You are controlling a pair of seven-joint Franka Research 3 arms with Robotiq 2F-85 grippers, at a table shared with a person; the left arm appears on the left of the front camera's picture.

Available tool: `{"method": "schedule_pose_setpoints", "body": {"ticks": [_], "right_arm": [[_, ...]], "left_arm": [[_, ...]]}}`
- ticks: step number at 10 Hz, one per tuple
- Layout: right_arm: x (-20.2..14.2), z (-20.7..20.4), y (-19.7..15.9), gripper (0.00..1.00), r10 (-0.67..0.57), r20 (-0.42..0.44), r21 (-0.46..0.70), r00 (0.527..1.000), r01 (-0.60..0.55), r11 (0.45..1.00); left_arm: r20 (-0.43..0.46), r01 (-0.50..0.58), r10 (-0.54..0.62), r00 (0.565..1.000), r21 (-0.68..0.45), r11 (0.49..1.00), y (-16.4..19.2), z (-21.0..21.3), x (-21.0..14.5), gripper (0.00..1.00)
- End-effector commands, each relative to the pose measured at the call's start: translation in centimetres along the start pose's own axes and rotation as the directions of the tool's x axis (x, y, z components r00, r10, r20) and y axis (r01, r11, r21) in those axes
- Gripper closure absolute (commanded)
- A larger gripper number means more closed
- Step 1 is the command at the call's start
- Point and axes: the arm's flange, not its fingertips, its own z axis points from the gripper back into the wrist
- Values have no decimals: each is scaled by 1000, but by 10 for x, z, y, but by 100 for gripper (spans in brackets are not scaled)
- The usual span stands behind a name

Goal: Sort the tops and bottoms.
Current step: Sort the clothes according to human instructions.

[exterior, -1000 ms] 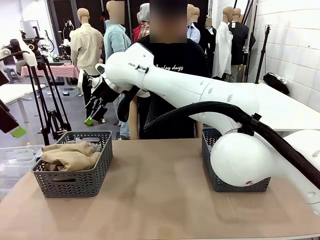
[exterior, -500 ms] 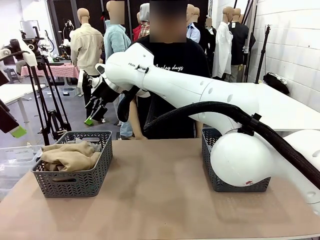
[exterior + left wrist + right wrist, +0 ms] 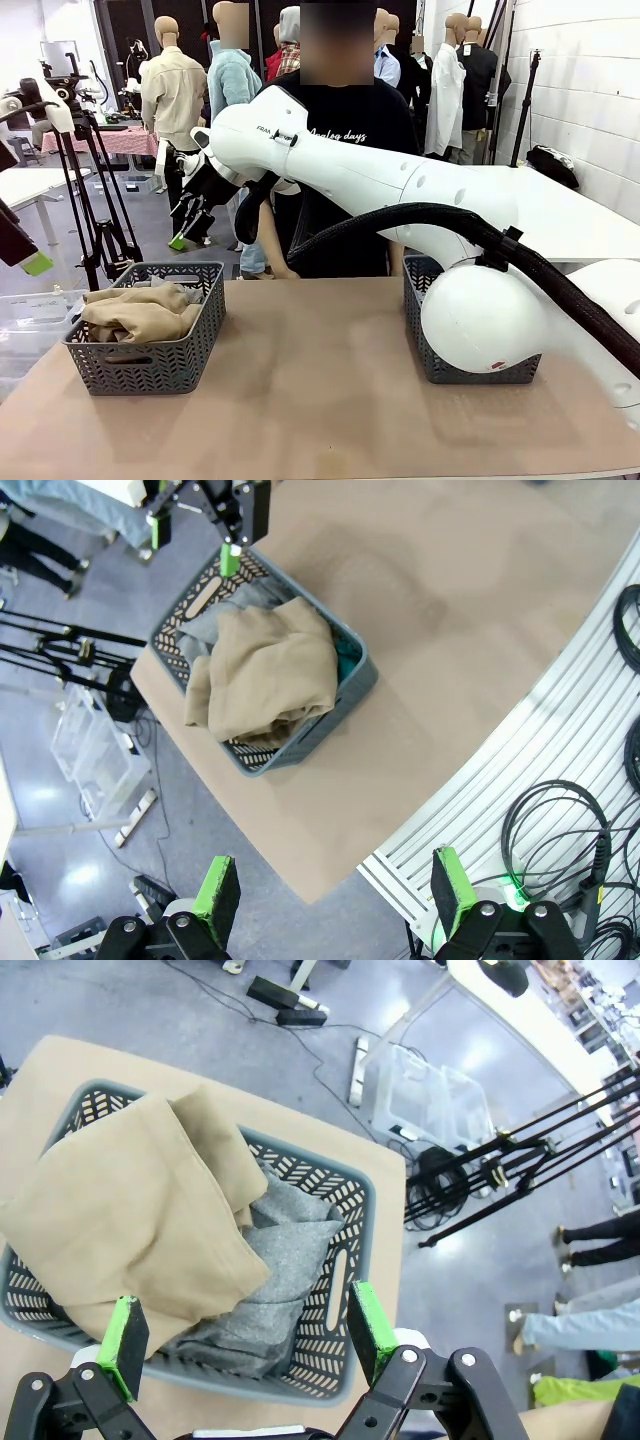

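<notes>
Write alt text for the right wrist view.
A dark grey plastic lattice basket on a tan table holds a folded tan-beige garment lying over a heather grey garment. The open right gripper hangs above it, empty.

two baskets (image 3: 145, 340) on brown table (image 3: 320, 400)

Bright, even indoor light, soft shadows, sharp focus; wrist views bend at edges.
</notes>
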Motion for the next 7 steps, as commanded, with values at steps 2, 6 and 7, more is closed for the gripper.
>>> {"method": "schedule_pose_setpoints", "body": {"ticks": [2,6,7], "right_arm": [[0,0,1,0,14,-15,4,1000,-14,1000],[0,0,1,0,14,-15,4,1000,-14,1000],[0,0,1,0,14,-15,4,1000,-14,1000]], "left_arm": [[-12,-5,5,1000,5,1000,1,1,-2,0],[-12,-5,5,1000,5,1000,1,1,-2,0],[-12,-5,5,1000,5,1000,1,1,-2,0]]}}
